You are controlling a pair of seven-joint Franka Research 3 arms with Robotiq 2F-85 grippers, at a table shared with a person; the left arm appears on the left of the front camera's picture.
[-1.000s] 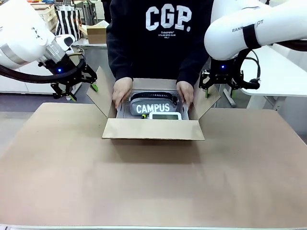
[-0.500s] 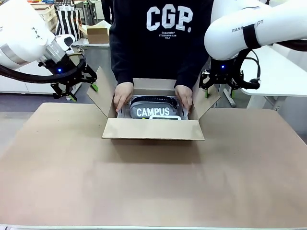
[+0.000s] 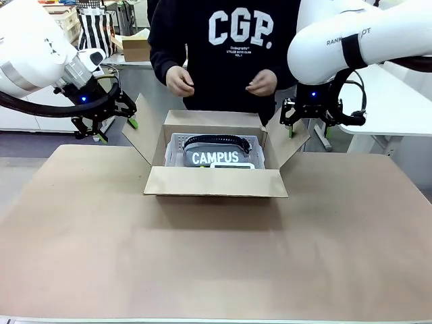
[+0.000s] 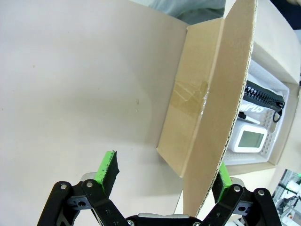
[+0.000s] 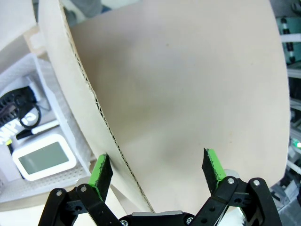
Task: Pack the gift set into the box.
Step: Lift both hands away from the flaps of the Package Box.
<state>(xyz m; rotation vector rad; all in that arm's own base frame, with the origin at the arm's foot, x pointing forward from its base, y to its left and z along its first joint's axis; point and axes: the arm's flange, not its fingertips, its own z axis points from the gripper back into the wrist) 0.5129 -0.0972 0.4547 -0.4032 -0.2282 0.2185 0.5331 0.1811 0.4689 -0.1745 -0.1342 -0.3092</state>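
The box (image 3: 214, 181) stands open at the table's far middle, its flaps spread. Inside lies the gift set: a grey pouch printed CAMPUS (image 3: 214, 156) and a white display device (image 3: 233, 165) in a white tray. My left gripper (image 3: 118, 130) is open and straddles the left flap (image 3: 143, 131). In the left wrist view the flap's edge (image 4: 221, 108) runs between the fingers of the gripper (image 4: 164, 172), untouched. My right gripper (image 3: 309, 128) is open astride the right flap (image 3: 291, 138); the right wrist view shows this flap (image 5: 178, 94) between the green pads of the gripper (image 5: 156, 169).
The person stands behind the box with both hands (image 3: 179, 81) (image 3: 262, 84) raised at chest height. Brown paper covers the table (image 3: 216, 256). A small carton (image 3: 135, 47) and a striped bag (image 3: 96, 30) sit far back left.
The person's hands left the box and rose to the chest. The gift set settled lower into the box. Neither arm moved.
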